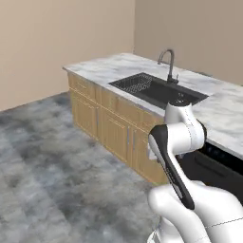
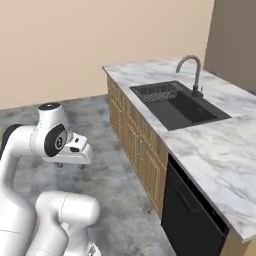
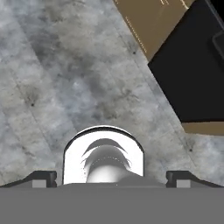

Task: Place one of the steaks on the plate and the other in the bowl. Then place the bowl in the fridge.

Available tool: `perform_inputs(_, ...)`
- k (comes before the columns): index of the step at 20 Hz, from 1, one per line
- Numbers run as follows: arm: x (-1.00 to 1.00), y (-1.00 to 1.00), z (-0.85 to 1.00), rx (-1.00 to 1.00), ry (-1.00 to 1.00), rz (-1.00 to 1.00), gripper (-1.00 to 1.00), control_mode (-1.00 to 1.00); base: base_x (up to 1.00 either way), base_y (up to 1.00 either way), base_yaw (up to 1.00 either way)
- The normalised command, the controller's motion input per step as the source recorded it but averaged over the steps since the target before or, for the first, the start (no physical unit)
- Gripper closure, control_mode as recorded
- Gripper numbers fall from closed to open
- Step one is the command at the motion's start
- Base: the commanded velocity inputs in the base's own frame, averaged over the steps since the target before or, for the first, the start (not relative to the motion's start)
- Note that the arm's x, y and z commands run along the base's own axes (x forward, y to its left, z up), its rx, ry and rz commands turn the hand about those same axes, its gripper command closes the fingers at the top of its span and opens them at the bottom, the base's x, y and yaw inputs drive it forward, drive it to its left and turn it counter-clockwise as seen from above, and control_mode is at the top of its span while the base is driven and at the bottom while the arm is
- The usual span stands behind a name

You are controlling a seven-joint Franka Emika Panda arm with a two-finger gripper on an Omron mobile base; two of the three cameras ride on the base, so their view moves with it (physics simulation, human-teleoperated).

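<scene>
Left base view: a marble-topped table (image 1: 109, 66) runs along the tan wall, carrying a recessed black sink (image 1: 159, 89) with a dark wire rack in its left half and a curved grey faucet (image 1: 168, 64) behind it; wooden cabinet doors (image 1: 111, 126) stand below, and a black dishwasher front (image 1: 213, 168) lies to their right, partly behind the white arm. Right base view: the same table (image 2: 200, 145), sink (image 2: 177, 105) and faucet (image 2: 192, 70) appear from the other side, with the dishwasher (image 2: 187, 215) under the near end of the marble top; the arm is folded low beside the cabinets, its hand turned down toward the grey mottled floor (image 2: 115, 180). Hand view: the end effector (image 3: 111, 178) points at the floor (image 3: 65, 74), its two dark fingertips (image 3: 41, 178) set wide apart with nothing between them, so the jaws stand open and empty; a corner of wooden cabinet (image 3: 148, 22) and the black dishwasher panel (image 3: 192, 74) occupy the upper right. Steaks, plate, bowl and fridge cannot be located from these views.
</scene>
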Motion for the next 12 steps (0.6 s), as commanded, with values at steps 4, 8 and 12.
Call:
perform_inputs(4,0.00,0.00,0.00,0.00,0.00,0.00,-1.00,1.00,0.00,-0.40,-0.86)
perform_inputs(8,0.00,0.00,0.00,0.00,0.00,0.00,-1.00,1.00,0.00,-0.45,-0.85)
perform_inputs(12,0.00,0.00,0.00,0.00,0.00,0.00,-1.00,1.00,0.00,-0.47,-0.87)
